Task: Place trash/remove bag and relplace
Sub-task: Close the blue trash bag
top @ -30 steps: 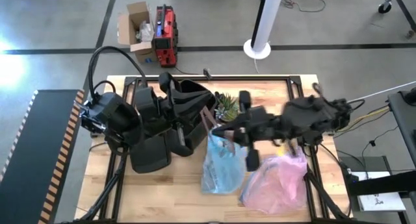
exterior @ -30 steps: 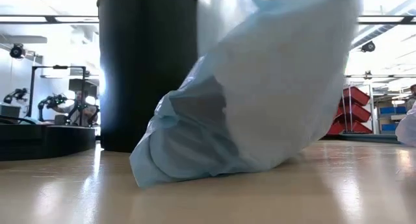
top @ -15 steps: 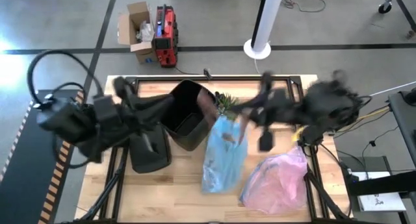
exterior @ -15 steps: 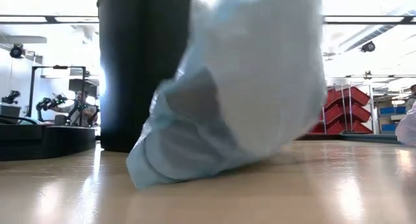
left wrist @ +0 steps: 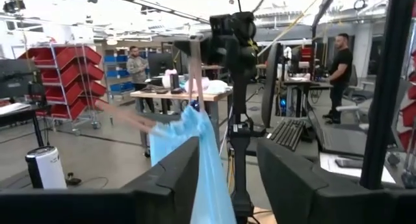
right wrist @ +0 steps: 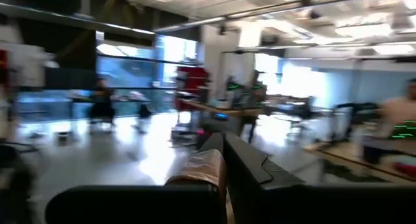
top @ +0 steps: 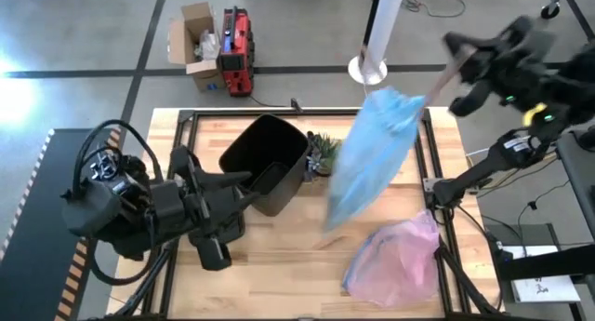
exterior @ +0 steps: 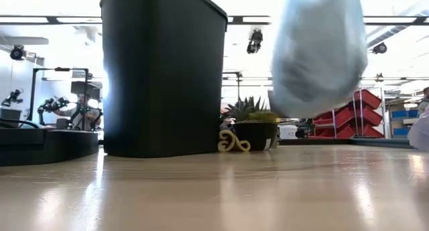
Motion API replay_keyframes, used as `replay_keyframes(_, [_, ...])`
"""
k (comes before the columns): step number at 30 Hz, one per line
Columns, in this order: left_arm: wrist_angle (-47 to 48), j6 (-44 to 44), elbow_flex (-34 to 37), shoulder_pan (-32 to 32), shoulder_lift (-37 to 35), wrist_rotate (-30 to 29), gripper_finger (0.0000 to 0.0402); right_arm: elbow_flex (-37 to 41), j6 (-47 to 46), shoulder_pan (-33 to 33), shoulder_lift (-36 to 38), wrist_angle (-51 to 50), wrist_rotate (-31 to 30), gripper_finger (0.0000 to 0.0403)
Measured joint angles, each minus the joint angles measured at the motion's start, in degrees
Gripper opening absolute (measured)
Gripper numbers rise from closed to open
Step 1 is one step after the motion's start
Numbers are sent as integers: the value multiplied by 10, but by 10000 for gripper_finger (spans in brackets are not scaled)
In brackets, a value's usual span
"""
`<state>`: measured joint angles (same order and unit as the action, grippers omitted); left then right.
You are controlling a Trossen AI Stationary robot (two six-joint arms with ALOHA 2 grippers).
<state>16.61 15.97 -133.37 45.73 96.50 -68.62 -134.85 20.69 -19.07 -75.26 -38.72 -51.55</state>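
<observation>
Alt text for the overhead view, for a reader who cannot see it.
The right claw holds the light blue bag lifted above the wooden table, beside the emptied black bin. A pink bag lies near the right front; the left claw waits beside the bin.

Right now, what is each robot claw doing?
Left gripper: open, holding nothing.
Right gripper: shut on the blue bag, lifted clear of the table.

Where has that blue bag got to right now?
The blue bag hangs in the air from the right pincer, above the table's far right part, between the black bin and the pink bag.
</observation>
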Motion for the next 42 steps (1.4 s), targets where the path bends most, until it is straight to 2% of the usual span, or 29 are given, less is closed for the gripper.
replay_keyframes(3, [-1,0,0,-6,-1,1,155,0,33,0,19,0,-56,0])
replay_keyframes(5, [-4,0,0,-7,-4,0,161,0,38,0,23,0,-71,0])
replay_keyframes(10, [-1,1,0,-13,-4,0,166,2,45,11,20,-5,-70,0])
replay_keyframes(15, [-3,0,0,-13,-2,0,159,4,70,54,-2,-14,-61,0])
replay_keyframes(23, [-3,-7,0,-17,-2,-3,145,4,78,200,-28,-15,65,0])
replay_keyframes(26, [0,-11,0,-17,-2,-40,144,4,73,263,-37,-37,122,0])
replay_keyframes(31, [8,-17,0,-8,-2,-97,151,5,56,373,-41,-130,203,0])
replay_keyframes(38, [8,-17,0,13,-4,-104,167,4,98,467,-12,-128,226,0])
replay_keyframes(42, [8,-14,0,14,-7,-105,172,3,88,490,-1,-146,245,0])
